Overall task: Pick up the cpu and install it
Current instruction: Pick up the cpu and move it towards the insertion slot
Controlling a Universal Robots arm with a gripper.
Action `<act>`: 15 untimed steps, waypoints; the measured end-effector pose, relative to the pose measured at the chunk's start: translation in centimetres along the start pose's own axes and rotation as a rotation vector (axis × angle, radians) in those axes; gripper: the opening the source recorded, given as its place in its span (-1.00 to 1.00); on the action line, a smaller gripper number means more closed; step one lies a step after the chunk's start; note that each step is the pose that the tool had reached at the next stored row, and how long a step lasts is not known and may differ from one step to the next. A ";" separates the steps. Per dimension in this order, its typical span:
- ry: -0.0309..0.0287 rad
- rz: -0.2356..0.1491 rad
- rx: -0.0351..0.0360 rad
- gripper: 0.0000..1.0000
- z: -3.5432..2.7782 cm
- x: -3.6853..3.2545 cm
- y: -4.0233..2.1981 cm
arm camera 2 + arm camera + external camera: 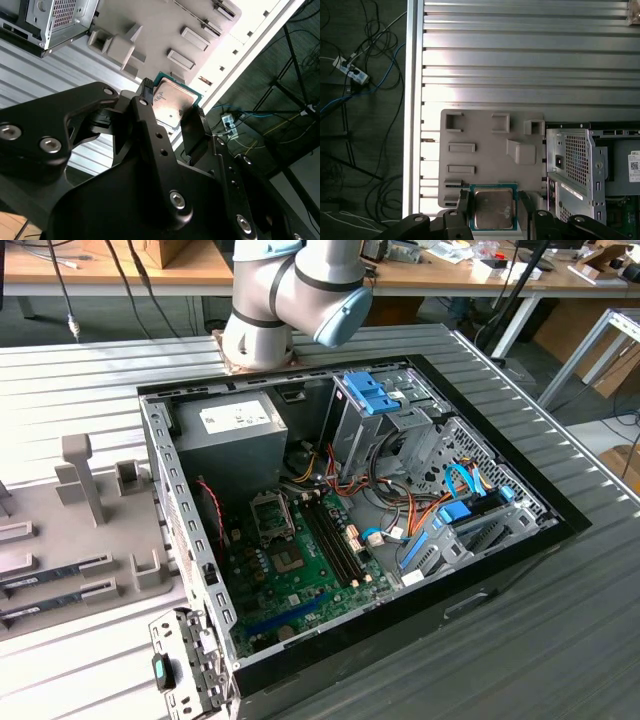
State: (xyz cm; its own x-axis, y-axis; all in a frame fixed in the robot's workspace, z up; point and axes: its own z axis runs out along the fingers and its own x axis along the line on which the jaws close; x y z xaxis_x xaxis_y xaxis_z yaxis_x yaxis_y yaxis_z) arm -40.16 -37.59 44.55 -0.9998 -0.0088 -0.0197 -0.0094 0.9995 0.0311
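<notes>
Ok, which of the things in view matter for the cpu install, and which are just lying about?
For the job:
- the cpu, held in the gripper
- the square socket on the green board
- the open case

Just lying about:
- the grey parts tray
- the power-supply box
- the blue drive bracket
- the power strip on the floor

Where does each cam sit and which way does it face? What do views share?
Exterior view: off the arm, high, looking down into the open case on the table; arm behind it.
First wrist view: on the wrist, looking down at the tray past the gripper, shut on the cpu.
Second wrist view: on the wrist, looking along the fingers at cpu and tray.
Shared: both wrist views show cpu, tray, case corner; exterior view shares tray and case.
</notes>
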 end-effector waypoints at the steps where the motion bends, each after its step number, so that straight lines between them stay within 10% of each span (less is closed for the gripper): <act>1: 0.0000 0.000 0.0000 -0.06 0.00 -0.02 0.00; 15: 0.0000 0.000 0.0000 -0.06 0.06 -0.34 0.00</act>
State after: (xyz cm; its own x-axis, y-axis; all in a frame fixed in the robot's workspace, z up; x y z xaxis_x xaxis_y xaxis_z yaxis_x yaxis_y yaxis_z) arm -39.82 -37.59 44.49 -0.9998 -0.0088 -0.0197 -0.0094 0.9995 0.0311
